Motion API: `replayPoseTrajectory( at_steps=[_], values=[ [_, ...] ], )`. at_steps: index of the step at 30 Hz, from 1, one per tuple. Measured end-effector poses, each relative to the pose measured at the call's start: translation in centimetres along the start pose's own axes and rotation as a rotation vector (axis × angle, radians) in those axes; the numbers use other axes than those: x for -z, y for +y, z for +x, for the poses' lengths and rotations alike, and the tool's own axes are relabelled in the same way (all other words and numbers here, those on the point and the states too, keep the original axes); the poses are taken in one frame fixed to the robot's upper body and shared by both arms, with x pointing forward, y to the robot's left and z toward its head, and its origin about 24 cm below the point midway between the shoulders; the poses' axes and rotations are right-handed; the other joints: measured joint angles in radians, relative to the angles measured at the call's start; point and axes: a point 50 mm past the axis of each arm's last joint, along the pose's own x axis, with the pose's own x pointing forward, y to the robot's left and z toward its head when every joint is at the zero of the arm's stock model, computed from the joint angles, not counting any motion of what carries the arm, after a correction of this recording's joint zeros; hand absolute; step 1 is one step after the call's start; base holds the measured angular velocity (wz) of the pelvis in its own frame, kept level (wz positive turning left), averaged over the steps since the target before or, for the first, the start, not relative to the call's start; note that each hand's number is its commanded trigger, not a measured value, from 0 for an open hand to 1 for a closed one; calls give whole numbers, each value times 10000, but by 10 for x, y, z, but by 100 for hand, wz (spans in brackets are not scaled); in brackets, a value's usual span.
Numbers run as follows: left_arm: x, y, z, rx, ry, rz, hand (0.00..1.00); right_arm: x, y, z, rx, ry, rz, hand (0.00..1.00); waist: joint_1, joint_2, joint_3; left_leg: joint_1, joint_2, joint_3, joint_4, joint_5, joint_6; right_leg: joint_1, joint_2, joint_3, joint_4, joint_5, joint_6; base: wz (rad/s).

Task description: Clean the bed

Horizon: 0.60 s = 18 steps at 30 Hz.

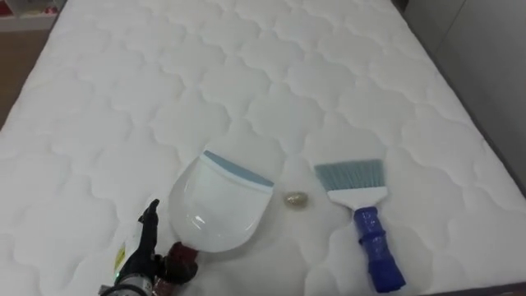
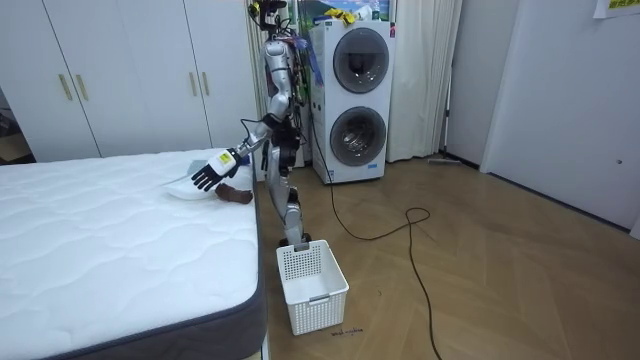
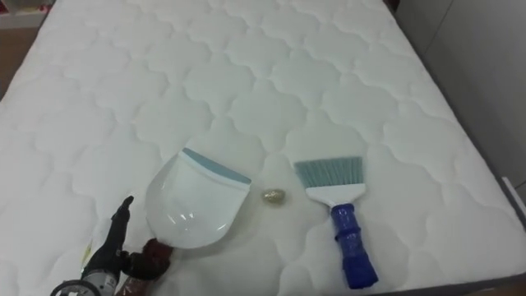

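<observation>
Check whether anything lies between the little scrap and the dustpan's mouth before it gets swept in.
Nothing visible does. The scrap lies on bare mattress just off the right end of the dustpan's blue lip, with the brush on its other side. The left hand sits by the dustpan's handle.

1 mattress [image 1: 246, 74], & on it 3 items total: 1 white dustpan [image 1: 218, 205], 1 brush [image 1: 366, 215] w/ blue handle, 1 small crumpled scrap [image 1: 296, 199]. On the floor, 1 white basket [image 2: 310, 285]. By the wall, 2 stacked front-load units: upper machine [image 2: 358, 62] & lower machine [image 2: 355, 135].
</observation>
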Motion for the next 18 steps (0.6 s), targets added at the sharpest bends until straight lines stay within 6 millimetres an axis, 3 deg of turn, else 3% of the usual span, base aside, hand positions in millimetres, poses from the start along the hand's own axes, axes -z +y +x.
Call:
replayPoseTrajectory(
  at_steps=[10, 13, 18],
  values=[
    [3, 0, 0, -11, 141, -5, 0, 0, 1, 0, -111, -21, 16, 0, -3, -90, -47, -79, -20, 18, -57, 0, 0, -155, -23, -20, 3, -57, -3, 0],
    [5, 0, 0, -18, 237, 74, 0, -1, 1, 0, -175, -44, 6, 0, -13, -136, -91, -286, -30, -30, -16, 2, 2, -303, -44, -108, 18, -58, -4, 5],
    [18, -4, -2, 254, 807, 341, 0, -3, 1, 0, -222, -111, -4, 0, -37, -163, -89, -513, -25, -51, 11, 1, 5, -536, -70, -356, 106, -57, -4, 1]
  ],
)
